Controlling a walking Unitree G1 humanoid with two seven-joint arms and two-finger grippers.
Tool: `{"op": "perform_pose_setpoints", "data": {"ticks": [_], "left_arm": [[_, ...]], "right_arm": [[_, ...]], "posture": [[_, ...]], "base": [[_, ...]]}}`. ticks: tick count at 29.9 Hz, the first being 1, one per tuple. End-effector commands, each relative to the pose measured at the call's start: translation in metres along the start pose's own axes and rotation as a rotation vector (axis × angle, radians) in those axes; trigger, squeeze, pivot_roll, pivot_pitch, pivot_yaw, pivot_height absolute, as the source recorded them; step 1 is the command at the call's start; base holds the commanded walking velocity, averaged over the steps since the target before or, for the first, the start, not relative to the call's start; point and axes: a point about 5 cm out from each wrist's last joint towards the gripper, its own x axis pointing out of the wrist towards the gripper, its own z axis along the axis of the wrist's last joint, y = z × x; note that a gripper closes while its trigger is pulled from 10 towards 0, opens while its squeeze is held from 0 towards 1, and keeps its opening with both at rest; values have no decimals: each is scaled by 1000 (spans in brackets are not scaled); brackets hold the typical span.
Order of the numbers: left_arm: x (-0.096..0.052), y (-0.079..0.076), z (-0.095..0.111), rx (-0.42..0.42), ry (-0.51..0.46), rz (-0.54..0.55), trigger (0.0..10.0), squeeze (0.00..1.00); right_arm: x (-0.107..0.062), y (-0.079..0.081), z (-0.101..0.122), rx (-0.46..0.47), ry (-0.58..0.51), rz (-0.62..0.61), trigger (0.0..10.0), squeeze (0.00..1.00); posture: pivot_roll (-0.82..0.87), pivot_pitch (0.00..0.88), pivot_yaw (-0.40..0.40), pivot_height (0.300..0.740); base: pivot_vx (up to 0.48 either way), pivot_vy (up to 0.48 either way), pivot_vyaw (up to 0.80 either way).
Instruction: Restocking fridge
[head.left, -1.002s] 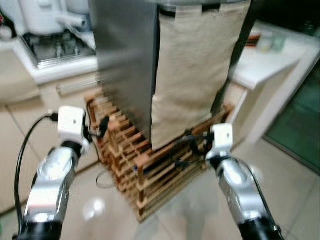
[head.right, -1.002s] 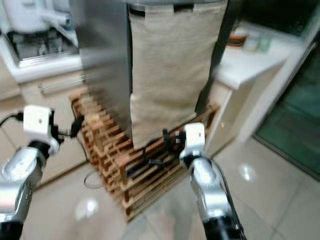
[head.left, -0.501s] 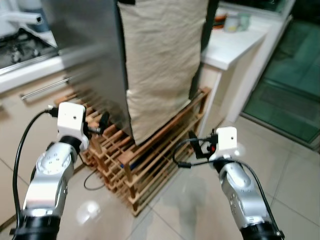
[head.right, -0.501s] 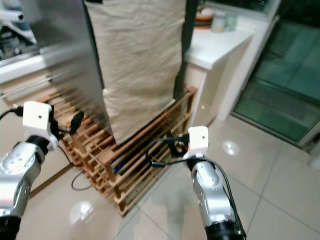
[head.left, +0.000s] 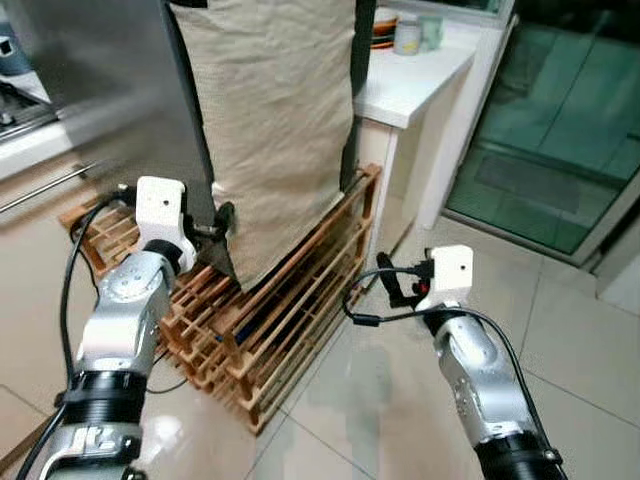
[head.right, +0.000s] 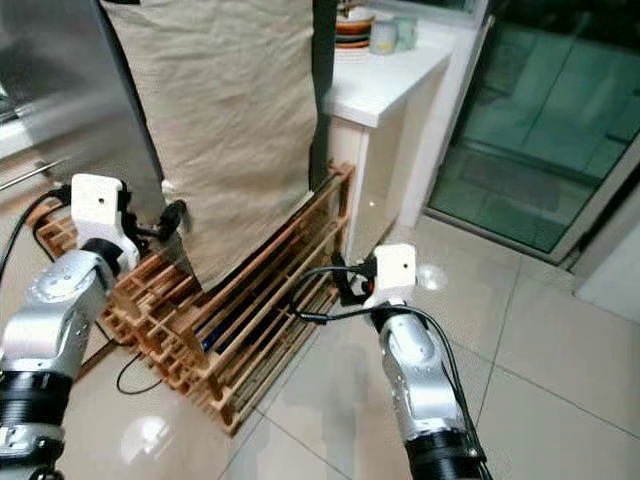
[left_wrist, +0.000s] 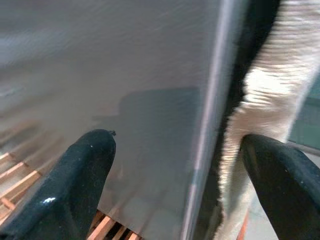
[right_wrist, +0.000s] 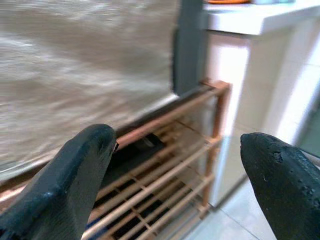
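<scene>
The steel fridge (head.left: 90, 90) stands on a low wooden slatted rack (head.left: 290, 300), and a beige cloth (head.left: 275, 120) hangs down its front. My left gripper (head.left: 222, 225) is raised at the fridge's lower corner, where steel meets cloth. It is open, and in the left wrist view its fingers (left_wrist: 75, 185) straddle the steel edge (left_wrist: 205, 125) without touching it. My right gripper (head.left: 385, 285) hovers over the floor to the right of the rack. It is open with nothing in it, and its fingers (right_wrist: 75, 175) point at the rack's slats (right_wrist: 165, 165).
A white counter (head.left: 410, 85) with stacked bowls (head.left: 385, 25) and jars adjoins the fridge on the right. Beyond it is a dark glass sliding door (head.left: 560, 130). A black cable (head.left: 180, 375) lies on the glossy tiled floor (head.left: 380, 400) by the rack's near corner.
The view has swung right, so fridge and rack sit further left and the glass door shows more. My left gripper now sits closer against the fridge's corner; the right one has swung along with the view.
</scene>
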Motion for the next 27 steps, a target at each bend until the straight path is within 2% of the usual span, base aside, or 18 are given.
{"op": "perform_pose_setpoints", "data": {"ticks": [1, 4, 8, 10, 11, 12, 13, 18, 27], "left_arm": [[4, -1, 12, -38, -48, 5, 10000, 0], [6, -13, 18, -85, -79, -58, 10000, 0], [6, -21, 21, -67, -94, -115, 10000, 0], [3, -33, 21, -44, -84, -219, 10000, 0], [3, -33, 21, -44, -84, -219, 10000, 0], [-1, -42, 19, -17, -75, -291, 10000, 0], [-3, -44, 18, -14, -69, -303, 10000, 0], [-4, -44, 15, -23, -58, -293, 10000, 0], [4, -45, 13, -25, -40, -254, 10000, 0]], "right_arm": [[2, 0, 4, -11, -17, 3, 10000, 0], [1, -2, 5, -14, -18, -2, 10000, 0], [-1, -4, 3, -19, -10, -6, 10000, 0], [-3, -6, 0, -20, -2, -11, 10000, 0], [-3, -6, 0, -20, -2, -11, 10000, 0], [-3, -7, -1, -21, 2, -14, 10000, 0], [-4, -7, -1, -22, 4, -15, 10000, 0], [-4, -9, -3, -24, 11, -19, 10000, 0], [-4, -11, -3, -36, 17, -14, 10000, 0]], "posture": [[-60, 0, 28, 740], [-68, 0, 26, 740], [-74, 0, 26, 740], [-78, 0, 28, 740], [-78, 0, 28, 740], [-81, 0, 29, 740], [-82, 0, 29, 740], [-83, 0, 27, 740], [-94, 0, 26, 740]], "base": [[0, 0, 0], [0, 0, 0], [0, 0, 0], [0, 0, 0], [0, 0, 0], [0, 0, 0], [0, 0, 0], [0, 0, 0], [0, 0, 0]]}}
